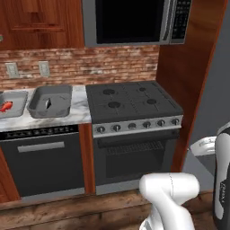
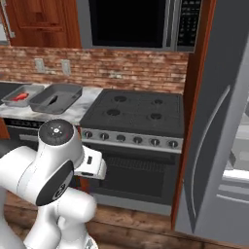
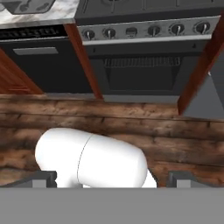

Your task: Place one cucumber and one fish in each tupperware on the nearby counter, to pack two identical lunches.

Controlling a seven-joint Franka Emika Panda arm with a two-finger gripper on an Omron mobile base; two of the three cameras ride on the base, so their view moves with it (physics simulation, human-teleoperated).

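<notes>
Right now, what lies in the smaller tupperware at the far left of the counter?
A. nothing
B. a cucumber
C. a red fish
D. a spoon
C: the smaller tupperware holds a red fish; no green item shows in it in either base view.

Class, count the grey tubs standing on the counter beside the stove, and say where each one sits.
2. The larger tub sits on the counter next to the stove. The smaller tub, holding something red, sits just beyond it, cut off by the picture's edge; more may lie out of view.

stovetop (image 1: 132, 101) black, bare | microwave (image 1: 134, 20) above | dishwasher (image 1: 42, 161) left of oven (image 1: 134, 157)
</notes>
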